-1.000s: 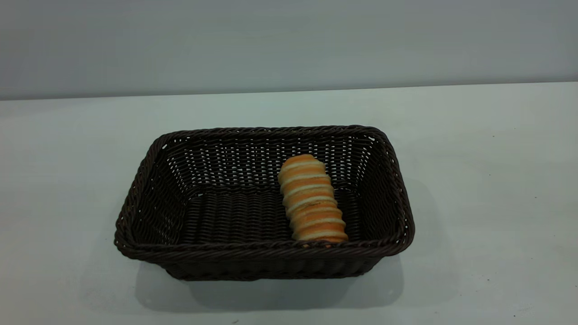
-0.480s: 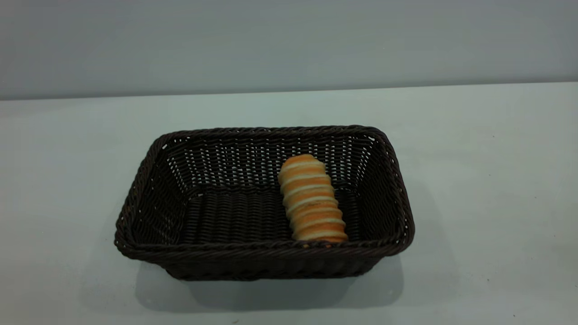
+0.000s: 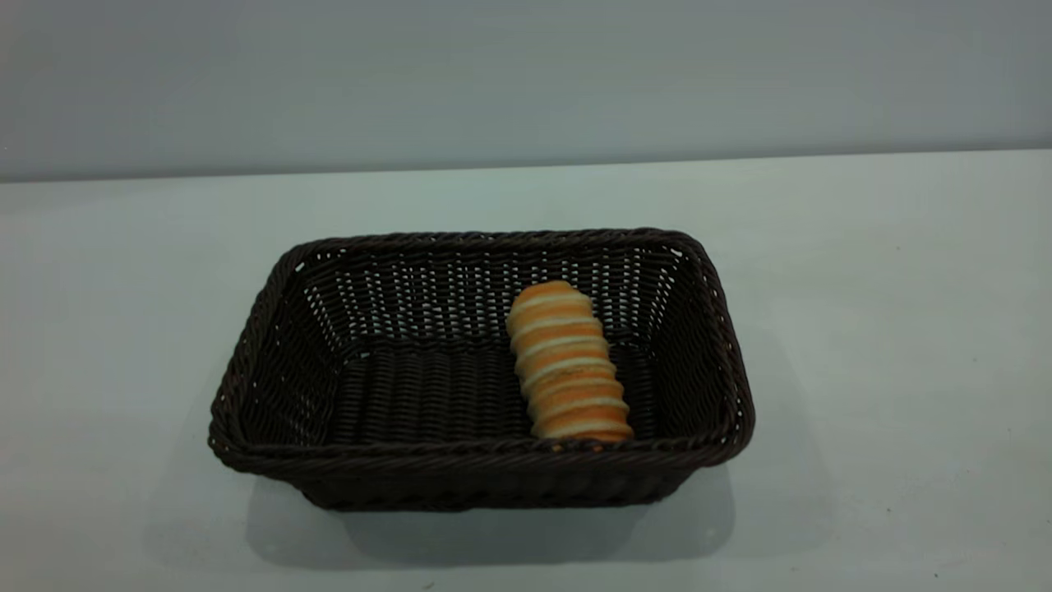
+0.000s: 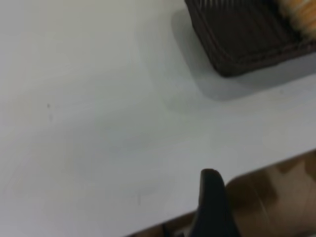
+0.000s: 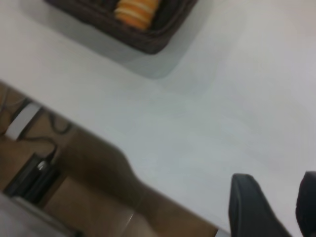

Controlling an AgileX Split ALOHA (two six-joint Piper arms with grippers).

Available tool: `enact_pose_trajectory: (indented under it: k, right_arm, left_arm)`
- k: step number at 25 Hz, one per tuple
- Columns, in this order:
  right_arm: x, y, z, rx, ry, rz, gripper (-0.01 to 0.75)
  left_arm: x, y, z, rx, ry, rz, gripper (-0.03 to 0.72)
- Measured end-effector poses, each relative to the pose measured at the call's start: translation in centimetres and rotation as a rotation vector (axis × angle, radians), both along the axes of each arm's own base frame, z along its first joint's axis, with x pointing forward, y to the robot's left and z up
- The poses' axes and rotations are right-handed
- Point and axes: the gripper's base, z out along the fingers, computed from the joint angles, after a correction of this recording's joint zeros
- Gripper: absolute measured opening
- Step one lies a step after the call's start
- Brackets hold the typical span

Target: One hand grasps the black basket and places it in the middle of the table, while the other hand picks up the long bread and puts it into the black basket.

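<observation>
Inside the black basket (image 3: 481,370) lay the long bread (image 3: 565,362) — task apparently done; right gripper (image 5: 276,207) parted, empty, well clear; left gripper (image 4: 212,202) — grip indiscernible.

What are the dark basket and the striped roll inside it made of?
The basket looks like woven wicker or plastic rattan, dark brown-black and matte, with a braided rim and open-weave sides. The roll looks like baked bread, orange-brown with cream ridges; it may be a replica.

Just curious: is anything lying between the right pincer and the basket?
No. In the right wrist view, only bare table lies between the right pincer and the black basket.
</observation>
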Motion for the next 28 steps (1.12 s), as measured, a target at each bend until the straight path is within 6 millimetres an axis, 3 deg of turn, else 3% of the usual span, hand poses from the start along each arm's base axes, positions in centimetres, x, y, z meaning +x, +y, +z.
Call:
enact_pose_trajectory:
  k: [15,28]
  right_arm:
    - [-0.5,-0.5,-0.1,0.042,-0.046,-0.056,0.235]
    - [-0.5,-0.5,-0.1,0.044,-0.046,-0.056,0.236]
  left_arm:
    - [0.5,-0.1,-1.5,0.009,0.039,-0.002,0.585]
    - [0.6,-0.2,-1.5,0.006,0.034,-0.003,0.585]
